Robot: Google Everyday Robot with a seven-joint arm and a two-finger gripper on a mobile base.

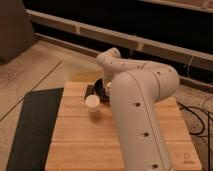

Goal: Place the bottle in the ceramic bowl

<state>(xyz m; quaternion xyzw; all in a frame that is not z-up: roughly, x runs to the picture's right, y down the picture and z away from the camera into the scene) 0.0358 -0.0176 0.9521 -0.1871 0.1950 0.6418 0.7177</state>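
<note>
The camera view shows the white robot arm (137, 115) filling the right half of the scene; it rises from the bottom edge, bends and reaches down to the far part of the wooden table (75, 142). A dark mat (35, 125) lies along the left side of the table. The ceramic bowl (102, 95) sits near the far edge of the table, and the arm covers most of it. The cream cup (92, 106) stands upright just in front of the bowl. The tool (105, 88) is low over the bowl; I cannot tell how it is set or what it holds. The bottle cannot be made out.
</note>
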